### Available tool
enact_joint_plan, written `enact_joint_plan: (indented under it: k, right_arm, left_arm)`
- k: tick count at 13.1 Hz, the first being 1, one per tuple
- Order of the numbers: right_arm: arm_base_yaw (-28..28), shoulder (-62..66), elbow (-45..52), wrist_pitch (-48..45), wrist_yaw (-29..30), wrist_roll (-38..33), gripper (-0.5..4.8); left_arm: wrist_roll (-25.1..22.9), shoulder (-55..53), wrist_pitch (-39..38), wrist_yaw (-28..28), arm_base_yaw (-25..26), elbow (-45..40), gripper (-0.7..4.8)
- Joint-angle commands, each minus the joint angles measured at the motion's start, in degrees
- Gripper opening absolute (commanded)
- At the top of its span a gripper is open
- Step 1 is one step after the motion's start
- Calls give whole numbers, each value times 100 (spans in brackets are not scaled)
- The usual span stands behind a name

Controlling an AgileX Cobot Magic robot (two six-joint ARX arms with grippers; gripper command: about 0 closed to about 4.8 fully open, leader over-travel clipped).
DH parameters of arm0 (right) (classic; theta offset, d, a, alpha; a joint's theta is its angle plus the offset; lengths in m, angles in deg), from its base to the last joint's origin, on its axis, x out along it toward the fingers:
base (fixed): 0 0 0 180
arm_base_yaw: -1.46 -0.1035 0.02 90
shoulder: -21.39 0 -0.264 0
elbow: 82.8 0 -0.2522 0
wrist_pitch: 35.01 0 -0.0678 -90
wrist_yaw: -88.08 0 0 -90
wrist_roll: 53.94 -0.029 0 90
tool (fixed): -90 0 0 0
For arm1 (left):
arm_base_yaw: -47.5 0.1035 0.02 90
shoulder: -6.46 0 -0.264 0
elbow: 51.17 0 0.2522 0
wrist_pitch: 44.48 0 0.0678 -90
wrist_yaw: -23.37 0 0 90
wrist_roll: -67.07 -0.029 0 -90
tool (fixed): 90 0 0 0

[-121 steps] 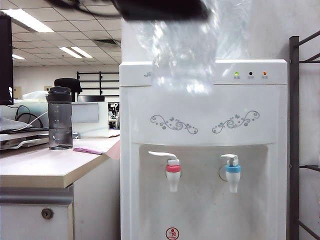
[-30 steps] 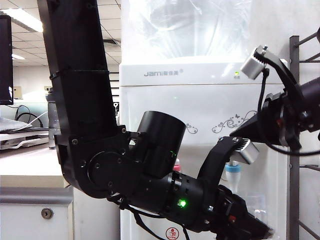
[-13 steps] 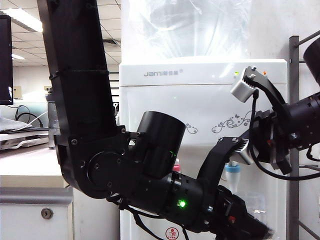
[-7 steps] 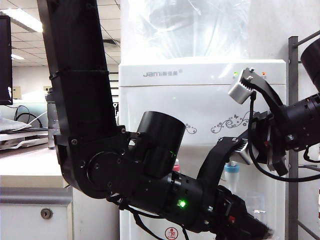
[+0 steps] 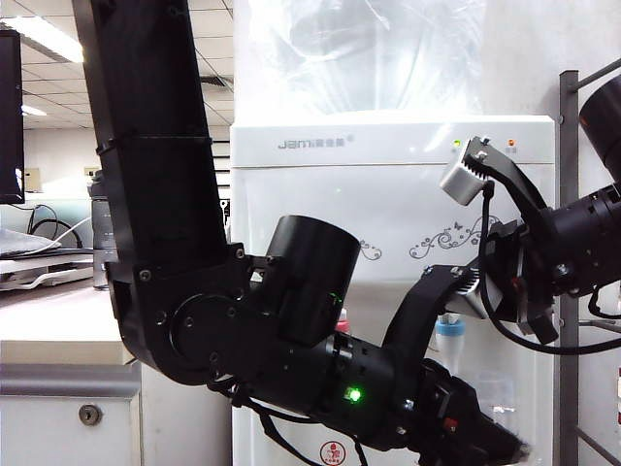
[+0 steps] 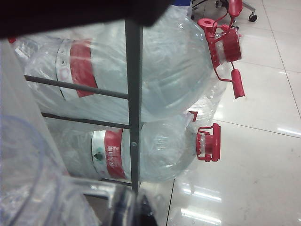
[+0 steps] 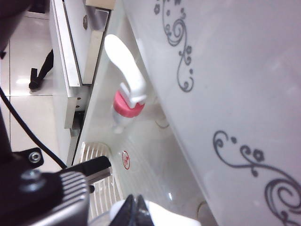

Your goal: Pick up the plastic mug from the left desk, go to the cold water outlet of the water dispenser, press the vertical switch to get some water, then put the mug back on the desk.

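Observation:
The plastic mug hangs just below the cold water outlet of the water dispenser. My left gripper is shut on its handle from the side, low on the right of the exterior view. In the left wrist view the clear mug shows blurred beside the dark gripper. My right arm reaches in from the right at tap height. In its wrist view the right gripper is shut, tips together against the white vertical switch. The left desk stands left of the dispenser.
The hot tap with the red collar sits beside the cold one, above the drip grille. A dark metal rack stands right of the dispenser and holds big water bottles. My left arm fills the middle of the exterior view.
My right arm has moved well down and across toward the dispenser front. The left arm and the mug have moved well down and across.

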State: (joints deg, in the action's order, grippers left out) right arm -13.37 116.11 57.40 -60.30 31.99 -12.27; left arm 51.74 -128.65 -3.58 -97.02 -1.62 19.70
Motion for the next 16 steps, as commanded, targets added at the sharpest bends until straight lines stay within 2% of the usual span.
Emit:
enact_joint_plan:
  k: [1, 16]
  right_arm:
    - [15, 74, -66, 319, -332, -157, -1]
    - [15, 74, -68, 601, -557, -114, -1]
  left_arm:
    - [-7, 39, 243, -26, -7, 13, -6]
    - [-4, 39, 240, -26, -7, 13, -6]
